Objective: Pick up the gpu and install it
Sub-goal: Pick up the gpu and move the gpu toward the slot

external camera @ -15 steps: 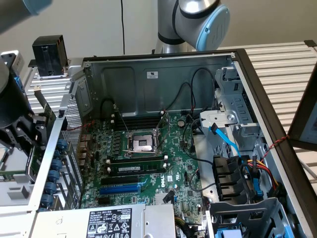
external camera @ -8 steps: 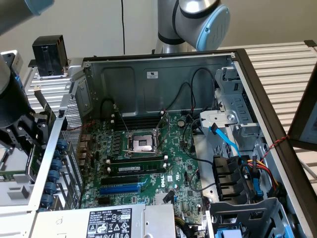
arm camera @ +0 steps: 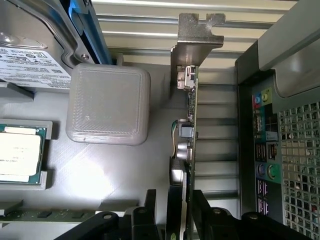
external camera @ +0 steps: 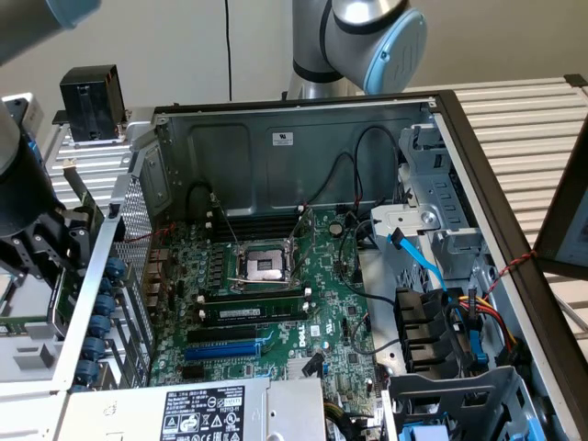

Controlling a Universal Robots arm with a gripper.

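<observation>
Fingers (arm camera: 150, 207) pinch the gpu (arm camera: 189, 125) by its flat faces, outside the computer case (arm camera: 260, 75). I think it's light, stiff and easy to break, so I hold gently.

Exterior view: camera set above and in front of the open computer case (external camera: 303, 119), looking down at a slant onto the motherboard (external camera: 276, 285), at middling distance; the arm's base (external camera: 367, 37) stands beyond the case's far wall. Wrist view: camera looks along the gripper (arm camera: 174, 210) at close range, onto a grey tray (arm camera: 90, 170) beside the case; shared ground is the case's perforated rear panel (arm camera: 300, 165), seen at the exterior view's left (external camera: 138, 230).
</observation>
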